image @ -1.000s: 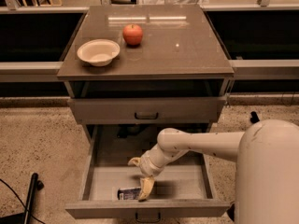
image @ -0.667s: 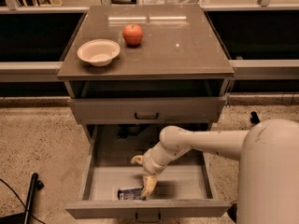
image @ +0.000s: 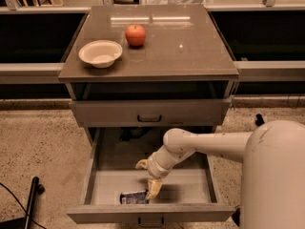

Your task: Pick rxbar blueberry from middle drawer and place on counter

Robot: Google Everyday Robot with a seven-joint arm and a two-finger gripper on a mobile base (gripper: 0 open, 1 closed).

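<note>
The rxbar blueberry point(image: 133, 197), a dark shiny bar with pale lettering, lies flat on the floor of the pulled-out middle drawer point(image: 190, 185), near its front wall and left of centre. My gripper point(image: 148, 177) reaches down into the drawer from the right. Its tan fingers are spread apart. The lower fingertip point(image: 153, 189) is at the bar's right end and the other point(image: 141, 164) points left above the drawer floor. The gripper holds nothing. The counter point(image: 190, 46) is the glossy top of the cabinet.
A pale bowl point(image: 100, 53) and a red apple point(image: 136, 35) stand on the counter's left half. The drawer above point(image: 150, 112) is shut. My white arm and base point(image: 271, 175) fill the lower right. A dark pole point(image: 31, 199) lies on the floor at the left.
My arm and gripper have shifted slightly right within the drawer. The bar has not moved.
</note>
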